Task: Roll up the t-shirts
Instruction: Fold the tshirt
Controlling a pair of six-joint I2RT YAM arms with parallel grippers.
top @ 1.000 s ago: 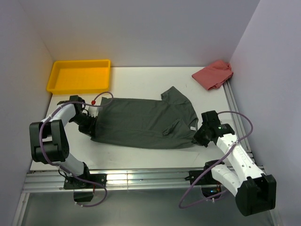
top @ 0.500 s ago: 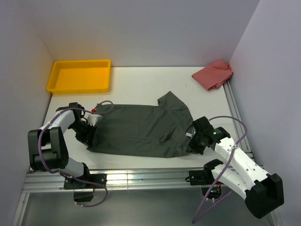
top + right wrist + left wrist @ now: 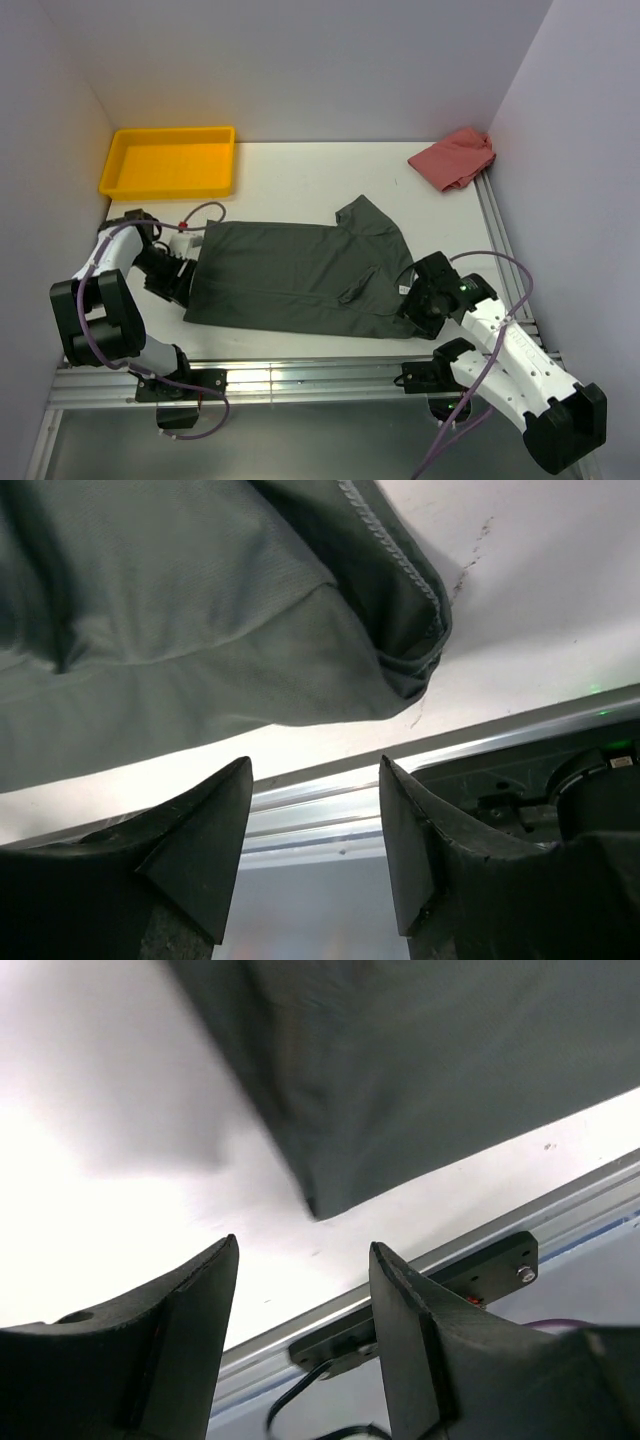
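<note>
The t-shirt (image 3: 295, 280), dark charcoal grey, lies spread flat on the white table with its neck end to the right and one sleeve pointing toward the back. My left gripper (image 3: 180, 275) sits at the shirt's left hem. It is open, and the hem corner (image 3: 400, 1090) lies just beyond its empty fingertips (image 3: 205, 1290). My right gripper (image 3: 412, 306) is at the shirt's near right corner, also open. The bunched shoulder fabric (image 3: 230, 630) lies past its fingers (image 3: 405, 820), with only table edge and rail between them.
A yellow tray (image 3: 112, 178) stands at the back left. A crumpled pink cloth (image 3: 455, 157) lies at the back right by the wall. An aluminium rail (image 3: 300, 375) runs along the table's near edge, close below the shirt. Walls enclose three sides.
Both grippers have gone from shut on the shirt's ends to open, letting go of the fabric. The shirt has been drawn nearer the front edge and lies flatter.
</note>
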